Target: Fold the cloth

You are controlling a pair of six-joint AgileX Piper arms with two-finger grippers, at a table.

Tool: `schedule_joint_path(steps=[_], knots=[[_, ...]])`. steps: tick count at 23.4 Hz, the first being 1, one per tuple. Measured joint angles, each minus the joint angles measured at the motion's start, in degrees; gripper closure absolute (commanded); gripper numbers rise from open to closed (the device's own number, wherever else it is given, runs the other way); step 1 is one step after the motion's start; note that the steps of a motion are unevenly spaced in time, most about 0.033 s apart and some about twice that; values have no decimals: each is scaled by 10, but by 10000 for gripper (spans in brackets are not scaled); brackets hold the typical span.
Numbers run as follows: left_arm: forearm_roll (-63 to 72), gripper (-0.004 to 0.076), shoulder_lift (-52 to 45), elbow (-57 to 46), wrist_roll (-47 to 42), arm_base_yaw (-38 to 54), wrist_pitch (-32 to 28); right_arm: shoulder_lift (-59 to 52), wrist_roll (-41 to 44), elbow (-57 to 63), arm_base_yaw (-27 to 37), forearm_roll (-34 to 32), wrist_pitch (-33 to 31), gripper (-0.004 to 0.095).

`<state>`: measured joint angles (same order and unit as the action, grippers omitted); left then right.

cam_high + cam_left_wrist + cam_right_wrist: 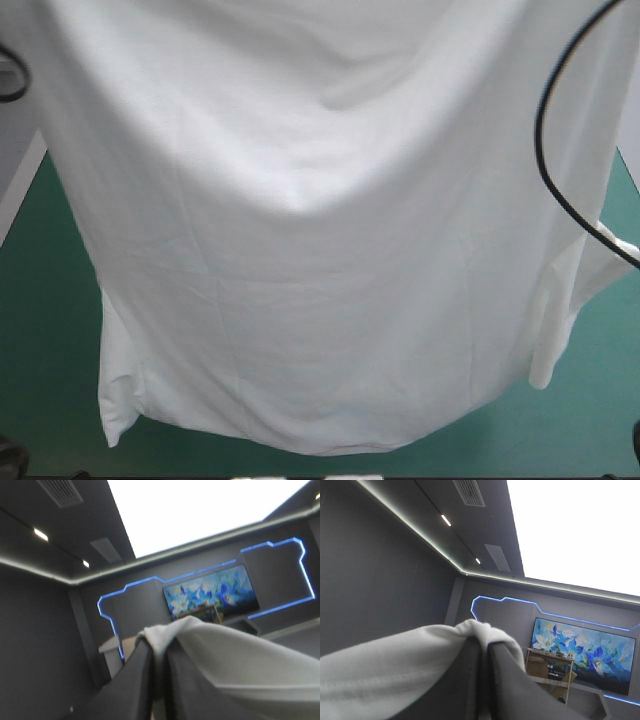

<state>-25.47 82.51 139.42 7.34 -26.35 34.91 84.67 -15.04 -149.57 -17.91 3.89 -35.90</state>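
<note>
- From above, we see the T-shirt lifted and spread wide, hanging over the teal-green worktop. A fold sags across its middle, and its hem hangs close to the worktop's near edge.
- At the left wrist, our left gripper is clenched on a bunched bit of the T-shirt, with cloth draping away beside it.
- At the right wrist, our right gripper likewise pinches a bunched fold, the cloth trailing off to one side.

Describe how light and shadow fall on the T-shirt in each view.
High view: the T-shirt is evenly lit, soft grey shadows in its upper folds. Left wrist view: it is greyer underneath beside the left end effector. Right wrist view: likewise at the right end effector.
</note>
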Motion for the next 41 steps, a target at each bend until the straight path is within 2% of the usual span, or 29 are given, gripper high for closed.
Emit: schedule_joint_path(steps=[3,6,10,13,17,20,23,27,32,34,36,40,41], knots=[[-25,696,88,-6,-64,24,-15,81,-2,0,0,-5,64,925],[23,697,182,-6,-89,78,-74,181,-2,3,0,-23,170,925],[46,697,236,19,-87,111,-152,245,-2,11,1,-27,281,925],[48,697,248,53,-80,122,-168,260,7,10,14,-9,319,925],[49,697,246,89,-73,134,-183,261,25,-23,58,19,316,925],[50,697,243,94,-70,140,-164,254,31,-58,97,36,234,925],[54,697,243,82,-65,140,-101,248,32,-56,123,74,97,925],[69,697,251,43,-65,141,-4,272,32,-19,143,129,-63,925],[115,697,289,-103,-62,141,169,386,33,52,144,173,-300,925],[145,697,292,-161,-60,141,209,400,49,86,144,173,-335,925],[173,697,275,-225,-47,141,238,381,54,161,140,168,-337,925],[211,697,169,-403,-35,141,239,221,42,413,105,102,-334,925],[224,697,110,-474,-29,141,236,157,40,496,93,91,-331,925]])
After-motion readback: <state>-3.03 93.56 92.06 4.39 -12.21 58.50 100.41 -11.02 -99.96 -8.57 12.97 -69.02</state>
